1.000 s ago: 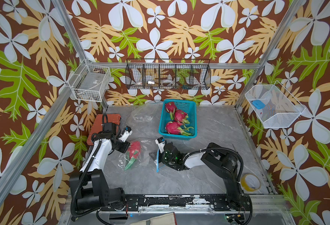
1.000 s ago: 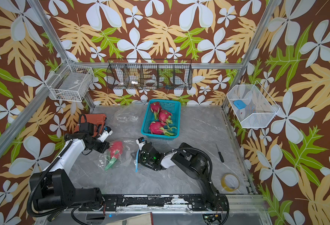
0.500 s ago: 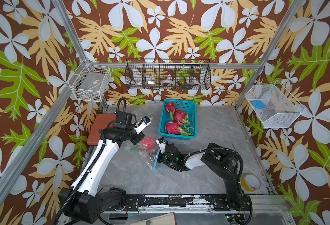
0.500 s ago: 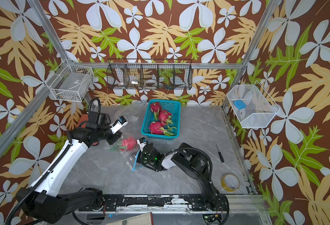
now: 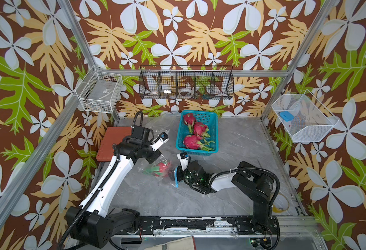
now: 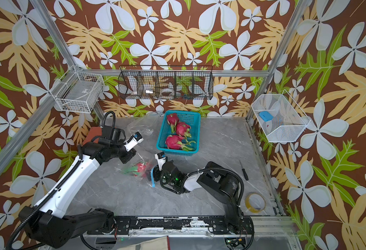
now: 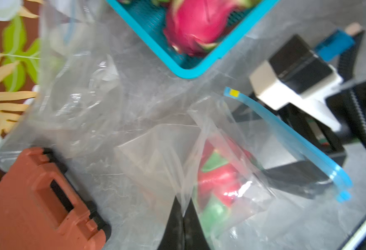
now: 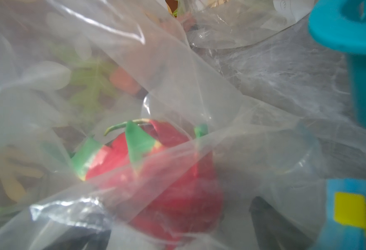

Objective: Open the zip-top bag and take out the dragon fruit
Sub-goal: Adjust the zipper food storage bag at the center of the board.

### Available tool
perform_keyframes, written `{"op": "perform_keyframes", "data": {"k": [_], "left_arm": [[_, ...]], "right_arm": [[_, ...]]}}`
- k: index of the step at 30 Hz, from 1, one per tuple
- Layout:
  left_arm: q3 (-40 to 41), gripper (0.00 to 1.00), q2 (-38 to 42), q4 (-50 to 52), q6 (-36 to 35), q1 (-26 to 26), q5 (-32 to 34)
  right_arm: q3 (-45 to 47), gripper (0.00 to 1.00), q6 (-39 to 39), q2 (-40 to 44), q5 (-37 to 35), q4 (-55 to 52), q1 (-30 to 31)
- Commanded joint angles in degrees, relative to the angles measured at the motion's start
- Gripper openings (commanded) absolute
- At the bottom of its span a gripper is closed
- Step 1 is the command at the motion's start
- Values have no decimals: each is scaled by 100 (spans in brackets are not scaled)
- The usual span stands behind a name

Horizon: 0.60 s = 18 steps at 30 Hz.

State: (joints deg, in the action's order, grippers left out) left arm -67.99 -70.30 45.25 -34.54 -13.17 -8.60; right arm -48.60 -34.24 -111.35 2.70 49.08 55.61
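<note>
Pinching the end of the clear zip-top bag [image 7: 249,138] that lies away from its zip, the left gripper [image 7: 183,208] has its jaws pressed together on the film. A second ago it worked low beside the worktop's left edge; now its arm reaches further in, toward the middle. The bag has come along with it. The red dragon fruit [image 5: 162,167] inside, which lay well left of the right gripper [image 5: 180,167], now sits just beside it. It is still wrapped in plastic, near the middle of the worktop [image 5: 242,151], in front of the teal basket [image 5: 199,153]. The right gripper has hardly shifted, but its jaws, closer together earlier, now stand wide apart. The blue zip strip [image 7: 290,138] runs across the gap; whether either pad touches it I cannot tell. Three magenta dragon fruits [image 5: 191,141] lie in the basket at the back edge as before, and the red-brown case [image 5: 113,140] stays at the left edge.
</note>
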Motion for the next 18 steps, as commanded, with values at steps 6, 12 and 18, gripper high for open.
{"op": "perform_keyframes", "data": {"k": [6, 12, 18], "left_arm": [[891, 0, -321, -887, -396, 593, 874], [1062, 0, -433, -1098, -300, 590, 708], [1308, 0, -505, -1106, -308, 593, 559]], "right_arm": [[-303, 95, 564, -25, -435, -397, 151], [-872, 99, 888, -352, -446, -987, 169], [-1153, 94, 913, -517, -352, -1393, 193]]}}
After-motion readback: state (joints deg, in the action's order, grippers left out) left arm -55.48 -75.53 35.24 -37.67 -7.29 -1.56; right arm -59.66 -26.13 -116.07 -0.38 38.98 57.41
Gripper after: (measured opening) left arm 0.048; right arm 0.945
